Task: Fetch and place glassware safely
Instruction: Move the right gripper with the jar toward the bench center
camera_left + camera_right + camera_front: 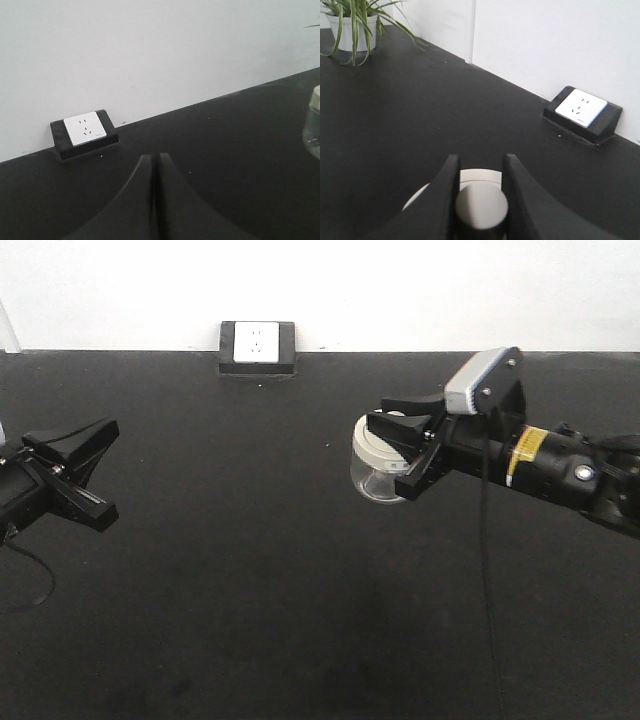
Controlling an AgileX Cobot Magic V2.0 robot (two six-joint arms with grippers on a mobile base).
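The glassware (pixel 376 466) is a small clear jar with a cream-white lid, right of the black table's (pixel 250 620) middle. It is tilted, its lid toward the right arm. My right gripper (pixel 397 446) is shut on the lid's central knob. In the right wrist view the knob (pixel 481 206) sits between the two black fingers of that gripper (pixel 480 158), with the lid (pixel 481 175) behind it. My left gripper (pixel 106 472) is at the table's left side, far from the jar. Its fingers (pixel 145 172) press together with nothing between them. The jar (pixel 314 125) shows at the left wrist view's right edge.
A black-framed white wall socket (pixel 257 345) stands at the table's back edge against the white wall, also seen as the socket (pixel 85 131) and the socket (pixel 582 107). A potted plant (pixel 351 27) stands at the far left. A black cable (pixel 488 570) hangs from the right arm.
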